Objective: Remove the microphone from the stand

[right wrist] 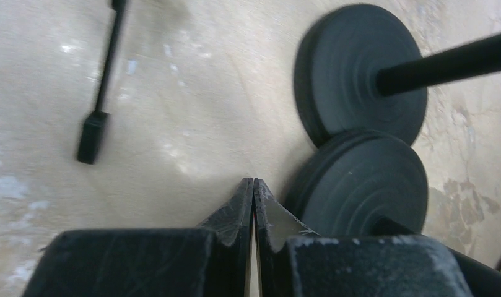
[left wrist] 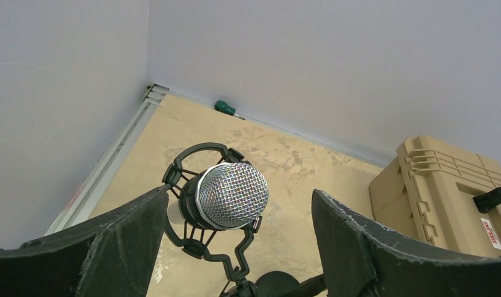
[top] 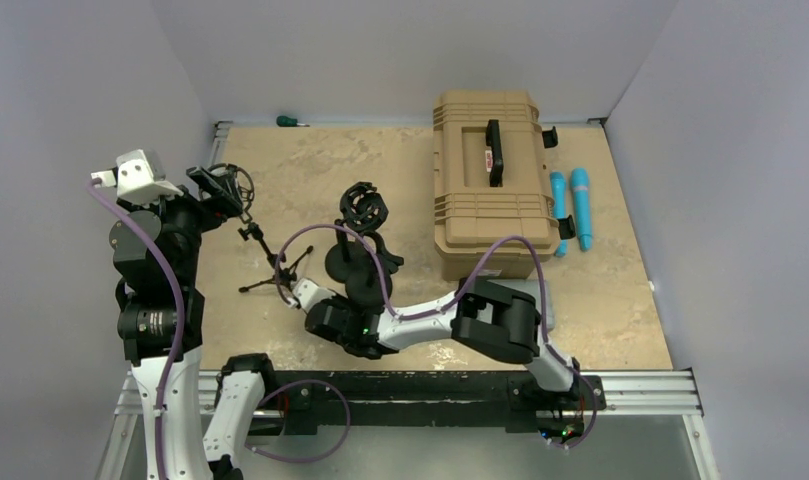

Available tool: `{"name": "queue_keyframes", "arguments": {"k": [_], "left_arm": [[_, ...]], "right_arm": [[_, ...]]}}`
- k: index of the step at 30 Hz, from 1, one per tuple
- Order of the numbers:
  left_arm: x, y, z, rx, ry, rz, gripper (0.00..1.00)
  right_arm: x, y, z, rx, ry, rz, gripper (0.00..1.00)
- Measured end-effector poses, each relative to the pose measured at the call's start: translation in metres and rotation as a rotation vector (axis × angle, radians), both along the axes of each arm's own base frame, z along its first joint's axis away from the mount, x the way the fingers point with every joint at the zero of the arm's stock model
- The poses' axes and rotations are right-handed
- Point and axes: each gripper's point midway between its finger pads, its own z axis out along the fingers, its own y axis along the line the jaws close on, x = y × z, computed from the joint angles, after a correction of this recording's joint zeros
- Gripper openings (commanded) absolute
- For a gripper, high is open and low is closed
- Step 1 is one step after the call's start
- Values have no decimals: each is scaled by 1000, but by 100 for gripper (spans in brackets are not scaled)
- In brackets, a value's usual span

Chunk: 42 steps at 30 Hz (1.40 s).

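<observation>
The microphone (left wrist: 231,195), with a silver mesh head, sits in a black shock mount (left wrist: 189,244) on top of a small tripod stand (top: 273,272) at the left of the table. My left gripper (left wrist: 239,195) is open, with a finger on each side of the microphone head; neither finger touches it. From above, the left gripper (top: 217,188) is right at the mount (top: 238,184). My right gripper (right wrist: 253,181) is shut on nothing, low over the table beside a tripod leg (right wrist: 103,80). In the top view it (top: 300,293) lies by the stand's feet.
A second stand with an empty shock mount (top: 363,208) has two round black bases (right wrist: 359,68) (right wrist: 365,185) just right of my right gripper. A tan case (top: 485,180) stands at the back right, with two blue cylinders (top: 570,205) beside it. A green screwdriver (top: 290,121) lies at the back wall.
</observation>
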Motion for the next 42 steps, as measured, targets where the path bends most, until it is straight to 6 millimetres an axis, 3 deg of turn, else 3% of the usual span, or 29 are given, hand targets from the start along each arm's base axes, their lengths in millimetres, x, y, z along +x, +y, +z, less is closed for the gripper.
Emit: {"name": "queue_keyframes", "arguments": {"k": [10,24,30,34,38,42], "left_arm": [[1,-1,-1,-1,4,-4,83],[3,-2,-2,-2,10,-11,83],[3,-3,-2,-3,10,-18,83],[4,-3,-3,-3,11,-19,83],[4,-3,-3,-3,12,-19,83],[4,-3,-3,-3,12,-20,84]], "right_arm": [[24,-35,-1,32,-18,-81,0],[48,-65,-1,41,-26,-156,0],[50,-68,-1,31,-19,-158,1],[47,-64,1,9,13,-136,13],[33,-45,6,48,109,-58,33],[9,-21,42,178,213,65,48]]}}
